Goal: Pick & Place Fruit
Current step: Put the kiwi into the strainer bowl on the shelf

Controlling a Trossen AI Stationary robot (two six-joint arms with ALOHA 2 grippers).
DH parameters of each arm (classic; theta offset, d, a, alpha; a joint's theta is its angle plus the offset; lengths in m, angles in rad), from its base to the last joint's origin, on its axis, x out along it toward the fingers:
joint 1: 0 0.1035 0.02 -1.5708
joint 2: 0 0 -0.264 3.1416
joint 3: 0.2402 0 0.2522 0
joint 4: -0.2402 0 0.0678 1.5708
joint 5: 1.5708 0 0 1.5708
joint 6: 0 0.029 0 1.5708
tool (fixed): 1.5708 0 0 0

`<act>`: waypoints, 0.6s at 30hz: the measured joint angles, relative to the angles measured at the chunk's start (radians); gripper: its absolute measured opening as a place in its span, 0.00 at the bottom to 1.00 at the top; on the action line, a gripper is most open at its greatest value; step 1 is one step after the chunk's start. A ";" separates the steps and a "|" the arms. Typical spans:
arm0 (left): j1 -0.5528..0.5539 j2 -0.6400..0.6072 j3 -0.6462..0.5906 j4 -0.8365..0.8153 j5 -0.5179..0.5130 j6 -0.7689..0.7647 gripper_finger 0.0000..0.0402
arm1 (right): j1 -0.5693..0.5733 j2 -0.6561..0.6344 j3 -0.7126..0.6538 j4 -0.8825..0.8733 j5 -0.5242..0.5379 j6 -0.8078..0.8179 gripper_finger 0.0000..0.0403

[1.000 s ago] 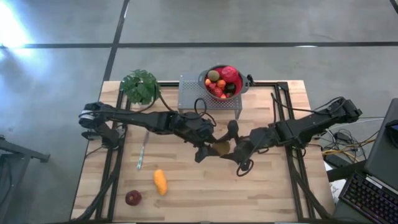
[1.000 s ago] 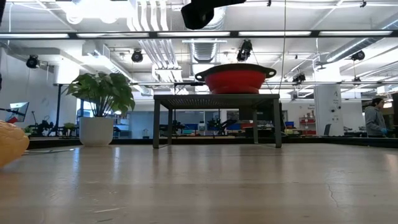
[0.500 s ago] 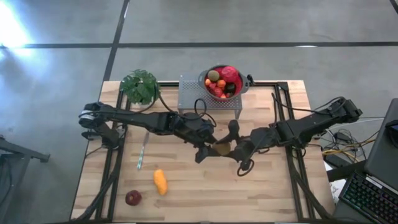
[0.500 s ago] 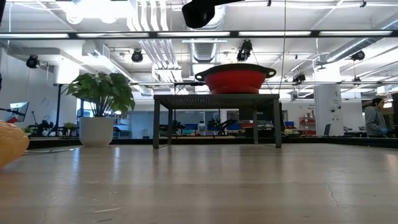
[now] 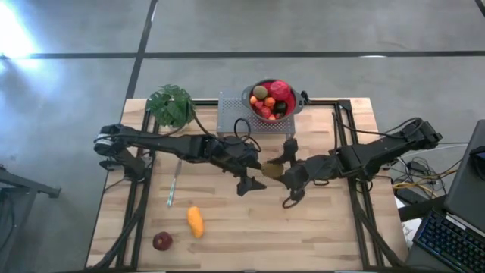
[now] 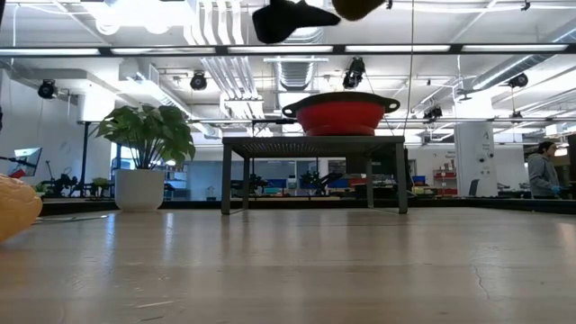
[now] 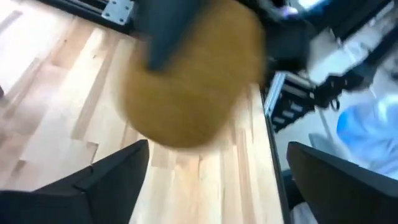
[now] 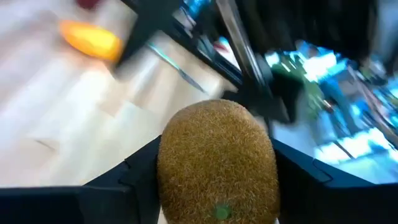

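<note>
A brown kiwi [image 5: 273, 170] hangs in the air over the middle of the table, between the two arms. My right gripper [image 8: 216, 169] is shut on it, and the kiwi [image 8: 216, 165] fills the lower middle of the right wrist view. My left gripper [image 7: 217, 146] is open; its fingers stand just left of the kiwi [image 7: 193, 81] without touching it. In the low view the kiwi [image 6: 357, 7] shows at the top edge. A long orange piece [image 5: 195, 221] and a dark-red round fruit [image 5: 161, 241] lie on the near left of the table. My right gripper pinches the kiwi between its two fingers, one on each side of its body [image 8: 169, 163]. The fingers come roughly level from the table's right. The kiwi is lifted clear of the table, one end facing the wrist camera.
A red colander bowl [image 5: 271, 98] holding several fruits sits on a perforated metal stand [image 5: 242, 121] at the far edge. A potted plant [image 5: 170, 105] stands to its left. A thin tool [image 5: 173, 189] lies on the left of the table. Dark rails run along both sides.
My right gripper and the kiwi have moved a little toward the far edge, and the left gripper has stayed about where it was. In the low view the kiwi has come into sight at the top edge.
</note>
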 joint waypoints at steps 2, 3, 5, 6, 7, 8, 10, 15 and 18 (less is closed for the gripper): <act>0.000 -0.020 0.000 -0.033 0.007 0.050 0.93 | -0.005 -0.001 0.014 -0.029 0.060 0.002 0.55; -0.001 -0.033 0.000 -0.044 0.005 0.068 0.92 | -0.010 -0.003 0.022 -0.049 0.089 0.001 0.56; -0.007 -0.058 0.000 -0.060 -0.019 0.076 0.91 | -0.023 -0.007 0.041 -0.086 0.170 0.001 0.57; -0.012 -0.073 0.000 -0.063 -0.042 0.076 0.90 | -0.033 -0.008 0.052 -0.098 0.219 -0.002 0.57; -0.019 -0.090 0.000 -0.075 -0.076 0.078 0.90 | -0.046 -0.008 0.061 -0.112 0.271 -0.006 0.57; -0.026 -0.106 -0.002 -0.082 -0.120 0.084 0.90 | -0.063 -0.008 0.070 -0.129 0.313 -0.012 0.57; -0.043 -0.140 -0.014 -0.091 -0.216 0.094 0.90 | -0.107 -0.008 0.089 -0.155 0.340 -0.022 0.56; -0.079 -0.209 -0.070 -0.103 -0.381 0.104 0.90 | -0.264 -0.008 0.136 -0.186 0.234 -0.023 0.55; -0.089 -0.248 -0.101 -0.086 -0.396 0.115 0.90 | -0.376 -0.006 0.158 -0.205 0.084 0.002 0.56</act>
